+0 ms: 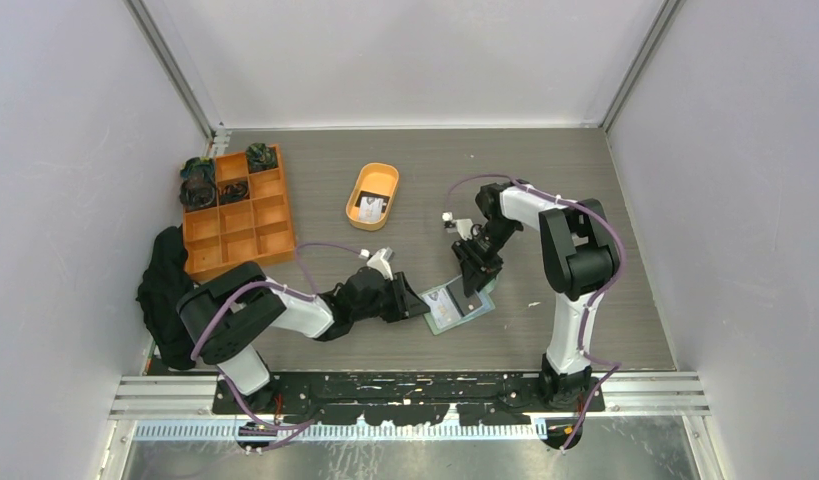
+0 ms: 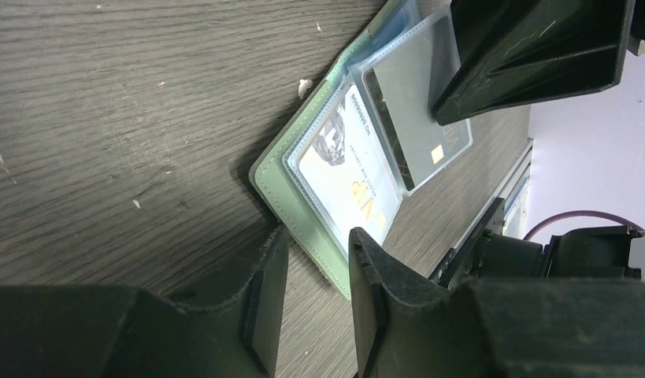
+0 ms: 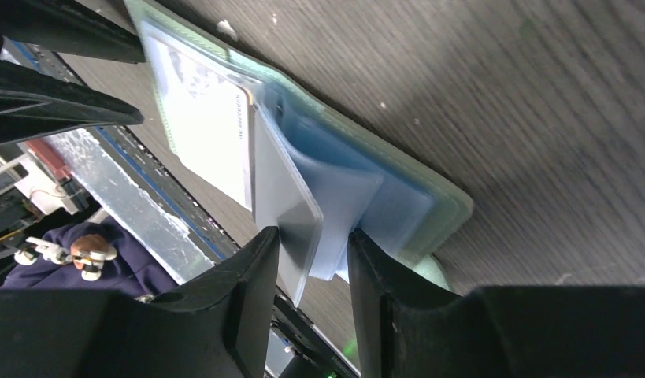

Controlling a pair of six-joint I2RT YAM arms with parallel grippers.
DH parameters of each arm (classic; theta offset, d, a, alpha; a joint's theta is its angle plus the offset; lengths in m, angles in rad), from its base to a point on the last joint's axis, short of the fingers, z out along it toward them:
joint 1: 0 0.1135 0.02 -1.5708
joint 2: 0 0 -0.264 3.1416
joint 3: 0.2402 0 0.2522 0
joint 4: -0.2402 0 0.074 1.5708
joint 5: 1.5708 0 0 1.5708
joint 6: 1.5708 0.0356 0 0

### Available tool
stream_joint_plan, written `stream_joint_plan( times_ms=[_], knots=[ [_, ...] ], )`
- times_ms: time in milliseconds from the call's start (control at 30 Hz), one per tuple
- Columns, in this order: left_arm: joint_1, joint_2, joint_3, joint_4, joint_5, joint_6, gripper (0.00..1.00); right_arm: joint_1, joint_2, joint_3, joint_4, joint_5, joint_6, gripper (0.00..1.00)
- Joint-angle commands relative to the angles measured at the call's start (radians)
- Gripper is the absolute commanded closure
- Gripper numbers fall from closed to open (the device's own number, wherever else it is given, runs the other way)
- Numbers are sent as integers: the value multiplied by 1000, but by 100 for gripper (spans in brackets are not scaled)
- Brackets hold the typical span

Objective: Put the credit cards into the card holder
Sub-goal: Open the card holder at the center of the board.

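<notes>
Even light, soft shadows, wrist foregrounds perhaps blurred

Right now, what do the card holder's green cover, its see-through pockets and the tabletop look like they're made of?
The cover of the card holder looks like soft faux leather or vinyl: sage green, smooth, matte. The pockets look like thin clear plastic film: glossy, with cards showing through. The tabletop seems grey wood-grain laminate, going by its flat streaks; real wood can't be ruled out.

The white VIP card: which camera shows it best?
Left wrist: the white card faces the lens, its print legible. Right wrist shows it slanted and blurred; the top view, only a tiny pale patch.
</notes>
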Motion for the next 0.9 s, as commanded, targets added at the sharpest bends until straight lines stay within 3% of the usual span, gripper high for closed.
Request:
stream_joint_plan(
  times_ms=[0,867],
  knots=[
    [-5,20,26,-44,-10,30,65,7,-3,36,-48,-104,-20,57],
    [-5,0,42,-92,-15,47,65,-1,-15,53,-133,-266,-106,53]
  ],
)
